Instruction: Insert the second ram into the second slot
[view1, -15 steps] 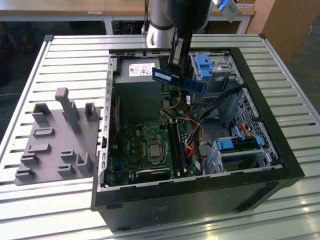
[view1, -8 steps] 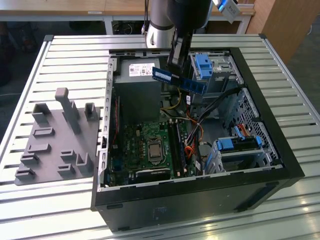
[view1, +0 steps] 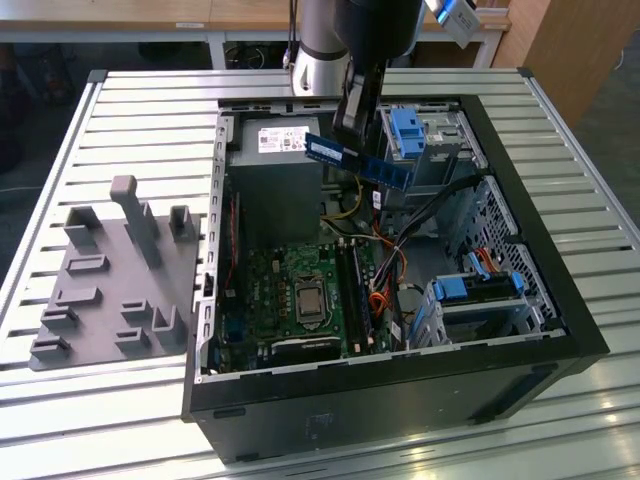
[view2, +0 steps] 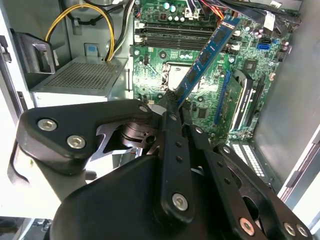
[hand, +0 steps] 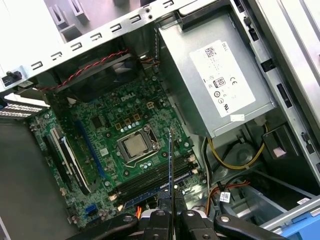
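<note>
Pinched shut on the RAM stick (view1: 378, 169), the end effector (view1: 347, 143) hung over the open computer case (view1: 560, 300), near the power supply (view1: 270, 170) and well above the motherboard (view1: 300, 290). Its 2 fingers (view2: 172, 135) gripped the blue stick near its middle and left both ends free, a hold I judged was meant to leave the contact edge clear for seating. In both wrist views the stick reached out from the end effector toward the board, its far end over the area of the long memory slots (hand: 150, 184) beside the processor socket (hand: 136, 146). It touched no slot, so the insertion was not yet made. A small pale label on the stick's left half in the exterior view was too small to read. The power supply bore a larger white printed label (hand: 220, 75) with a barcode and certification marks. Beside the case, a grey fixture tray (view1: 110, 290) rested on the slatted surface (view1: 150, 110).
</note>
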